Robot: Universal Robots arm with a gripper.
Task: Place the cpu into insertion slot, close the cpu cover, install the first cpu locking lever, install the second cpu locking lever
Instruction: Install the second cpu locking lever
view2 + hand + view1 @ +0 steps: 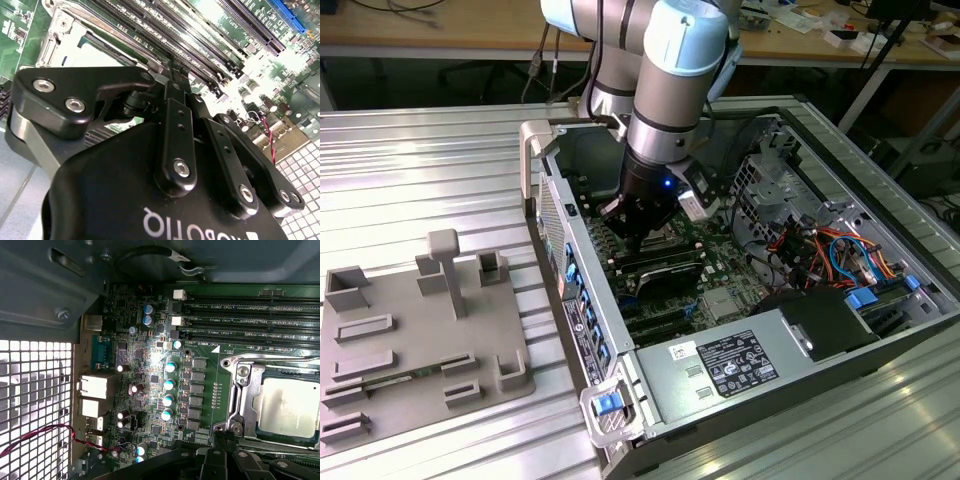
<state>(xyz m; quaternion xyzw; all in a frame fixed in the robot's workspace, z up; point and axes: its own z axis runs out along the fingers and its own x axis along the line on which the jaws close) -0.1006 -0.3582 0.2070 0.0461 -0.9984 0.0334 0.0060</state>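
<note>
The cpu (290,407), a flat chip with a dull silver-grey top, lies in the insertion slot (243,390) on the green board. The cpu cover (250,412), a silvery frame, lies flat around it. My gripper (222,445) is down at one corner of the slot's metal rim. In the second wrist view the gripper (175,70) has its fingers drawn together, with the tips at the edge of the insertion slot (52,47) beside the long memory slots. Nothing is pinched between the tips. In the exterior view the gripper (645,235) reaches down into the open computer case and hides the slot.
Long black memory slots (250,320) run along one side of the socket. A perforated case wall (35,405) and a red-black wire (40,432) lie beyond the board. The power supply (740,365), cable bundles (820,250) and a grey fixture tray (410,330) surround the work area.
</note>
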